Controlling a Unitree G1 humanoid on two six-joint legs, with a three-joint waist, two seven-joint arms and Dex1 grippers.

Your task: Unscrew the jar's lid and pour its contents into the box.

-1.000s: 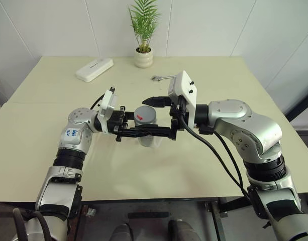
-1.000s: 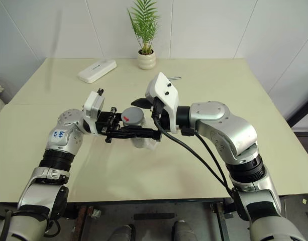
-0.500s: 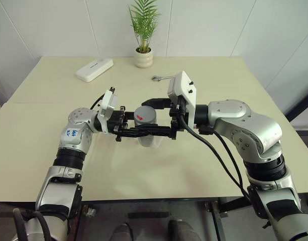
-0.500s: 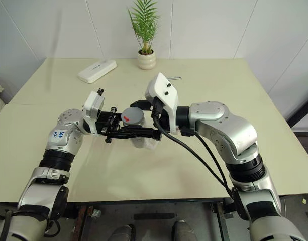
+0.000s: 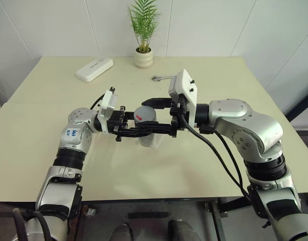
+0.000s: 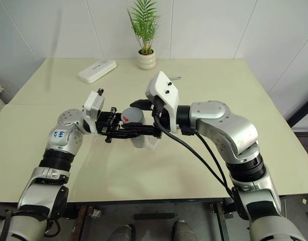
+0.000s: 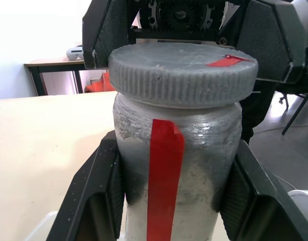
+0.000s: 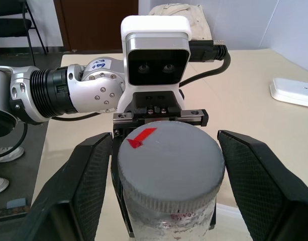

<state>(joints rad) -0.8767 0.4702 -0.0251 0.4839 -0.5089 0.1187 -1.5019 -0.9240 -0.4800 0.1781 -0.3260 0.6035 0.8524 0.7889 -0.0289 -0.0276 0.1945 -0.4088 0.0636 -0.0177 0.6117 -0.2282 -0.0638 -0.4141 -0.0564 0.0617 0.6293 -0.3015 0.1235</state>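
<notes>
A pale table [image 5: 53, 150] against white walls was seen, a white oblong device [image 5: 94, 69] and a potted plant [image 5: 143, 50] at its far edge. At left, the left gripper [image 7: 169, 201] was pinching the jar [image 7: 176, 165], held upright just above the clear box [image 5: 149, 141]. The lid [image 8: 169, 160] was seated on the jar, so nothing had been poured. At right, the right gripper [image 8: 166, 170] flanked the lid, its jaws spread and clear of the rim. Blue handwriting on the left arm could not be read.
</notes>
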